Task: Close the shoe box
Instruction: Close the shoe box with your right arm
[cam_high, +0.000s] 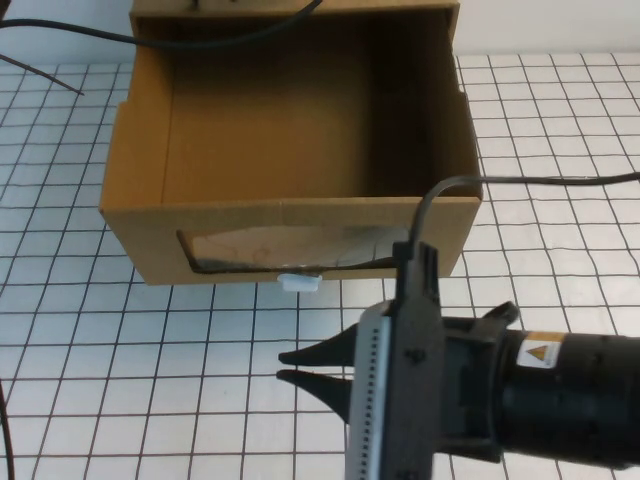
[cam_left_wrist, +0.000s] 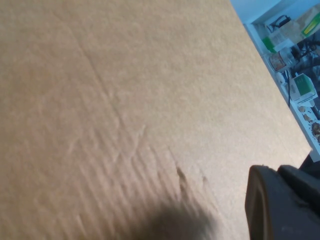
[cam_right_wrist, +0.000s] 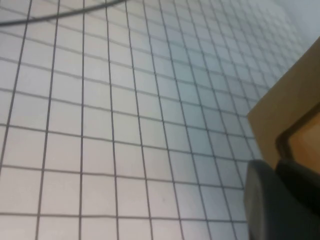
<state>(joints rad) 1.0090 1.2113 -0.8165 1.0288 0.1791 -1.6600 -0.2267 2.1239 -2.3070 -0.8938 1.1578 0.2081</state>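
The shoe box (cam_high: 290, 212) is a brown cardboard drawer standing pulled out and open at the top. Its front has a clear window (cam_high: 290, 250) and a small white pull tab (cam_high: 300, 283) on the lower edge. My right gripper (cam_high: 280, 365) is shut and empty, well above the table just in front of the box front, fingers pointing left. In the right wrist view the gripper (cam_right_wrist: 275, 197) is beside the box's corner (cam_right_wrist: 287, 122). My left gripper (cam_left_wrist: 277, 200) is shut, close against a brown cardboard surface (cam_left_wrist: 125, 100); it is out of the high view.
The box's outer sleeve (cam_high: 290, 8) is at the table's back edge. A black cable (cam_high: 540, 181) runs from my right arm across the gridded table (cam_high: 120, 350); another cable (cam_high: 100, 36) lies at the back left. Shelves with clutter (cam_left_wrist: 300, 85) are beyond the cardboard.
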